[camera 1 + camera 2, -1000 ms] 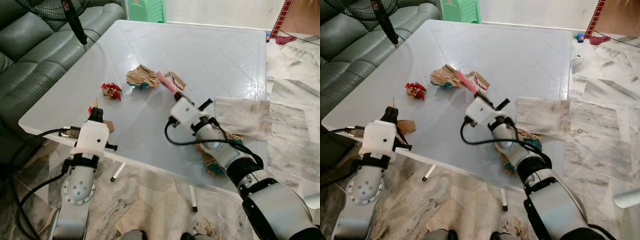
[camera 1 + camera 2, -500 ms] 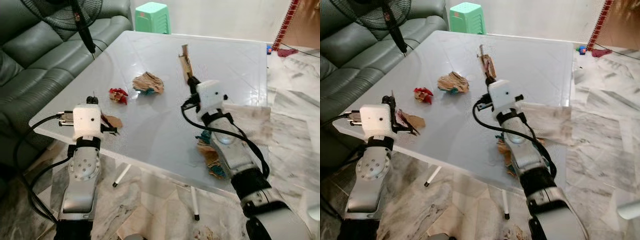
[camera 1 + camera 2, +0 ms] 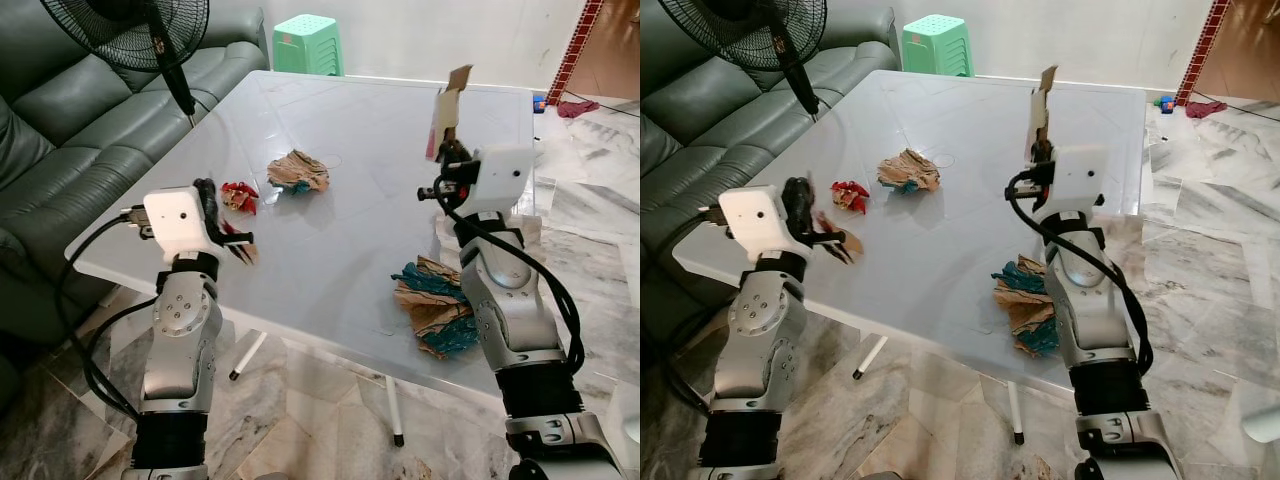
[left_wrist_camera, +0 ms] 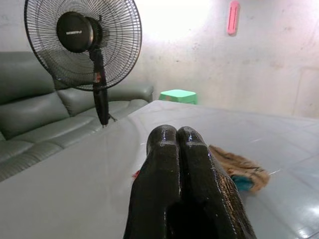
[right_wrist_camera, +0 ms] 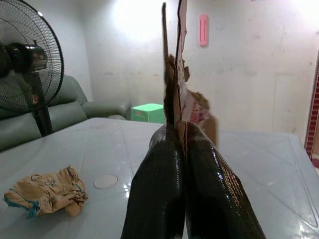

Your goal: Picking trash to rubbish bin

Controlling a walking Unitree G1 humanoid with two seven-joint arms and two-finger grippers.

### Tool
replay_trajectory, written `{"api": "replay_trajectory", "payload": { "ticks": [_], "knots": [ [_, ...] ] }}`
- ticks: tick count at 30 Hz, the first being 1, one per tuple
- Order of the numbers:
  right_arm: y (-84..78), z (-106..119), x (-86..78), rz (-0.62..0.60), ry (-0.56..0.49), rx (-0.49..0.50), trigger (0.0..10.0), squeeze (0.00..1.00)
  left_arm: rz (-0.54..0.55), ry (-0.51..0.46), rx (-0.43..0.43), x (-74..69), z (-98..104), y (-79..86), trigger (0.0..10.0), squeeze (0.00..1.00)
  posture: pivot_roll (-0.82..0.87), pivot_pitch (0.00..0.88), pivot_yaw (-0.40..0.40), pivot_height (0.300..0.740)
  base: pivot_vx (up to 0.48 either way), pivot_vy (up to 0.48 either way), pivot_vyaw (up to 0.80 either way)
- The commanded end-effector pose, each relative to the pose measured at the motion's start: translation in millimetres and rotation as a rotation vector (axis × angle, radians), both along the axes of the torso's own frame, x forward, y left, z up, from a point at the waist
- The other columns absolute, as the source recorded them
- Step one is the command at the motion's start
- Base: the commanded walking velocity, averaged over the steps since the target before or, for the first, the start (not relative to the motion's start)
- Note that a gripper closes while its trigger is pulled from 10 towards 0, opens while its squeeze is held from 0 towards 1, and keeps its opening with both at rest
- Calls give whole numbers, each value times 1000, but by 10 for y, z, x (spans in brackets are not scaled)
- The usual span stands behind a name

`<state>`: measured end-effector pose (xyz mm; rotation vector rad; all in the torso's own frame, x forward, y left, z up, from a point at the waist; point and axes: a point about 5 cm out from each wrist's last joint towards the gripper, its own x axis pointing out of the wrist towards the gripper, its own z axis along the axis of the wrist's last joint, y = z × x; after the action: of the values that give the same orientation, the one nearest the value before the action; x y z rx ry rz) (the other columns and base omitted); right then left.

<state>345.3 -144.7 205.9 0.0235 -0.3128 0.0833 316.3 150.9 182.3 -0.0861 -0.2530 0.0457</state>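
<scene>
My right gripper (image 3: 446, 152) is raised above the white table (image 3: 360, 110), shut on a torn cardboard scrap (image 3: 446, 96) that stands upright from its fingers (image 5: 199, 174). My left gripper (image 3: 207, 189) is up over the table's near left edge, shut with nothing between its fingers (image 4: 164, 184). A crumpled brown and teal paper wad (image 3: 297, 170) and a red wrapper (image 3: 238, 195) lie mid-table. A small brown scrap (image 3: 241, 253) lies just behind my left wrist. A flattened brown and teal paper (image 3: 435, 310) sits by the front right edge.
A standing fan (image 3: 128, 28) and a green leather sofa (image 3: 60, 120) are on the left. A green plastic stool (image 3: 308, 40) stands beyond the table's far edge. Marble floor lies to the right, with white legs (image 3: 245, 355) under the table.
My right gripper has lifted the cardboard scrap off the table and swung it up and to the right. My left gripper rose from the table edge. The camera also tilted up.
</scene>
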Motion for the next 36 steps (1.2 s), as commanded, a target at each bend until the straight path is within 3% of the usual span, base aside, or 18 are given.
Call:
{"api": "replay_trajectory", "payload": {
  "ticks": [1,14,18,20,36],
  "knots": [
    [8,46,0,1,-4,25,10000,0,-11,-15,-8,4,69,-5,10000,0,-30,0,57,740,0,0,0],
    [39,86,-66,18,39,34,10000,0,9,-24,-21,59,179,100,10000,0,-32,0,55,740,0,103,0],
    [46,105,-72,18,34,14,10000,0,10,-18,-20,64,166,105,10000,0,-33,0,53,740,0,365,0],
    [150,183,-116,56,-32,-94,10000,0,11,-6,-22,60,135,114,10000,0,-33,0,53,740,0,398,0],
    [138,177,-127,51,-10,-94,10000,0,-1,18,-32,69,102,94,10000,0,-44,0,47,740,0,434,0]
  ]
}}
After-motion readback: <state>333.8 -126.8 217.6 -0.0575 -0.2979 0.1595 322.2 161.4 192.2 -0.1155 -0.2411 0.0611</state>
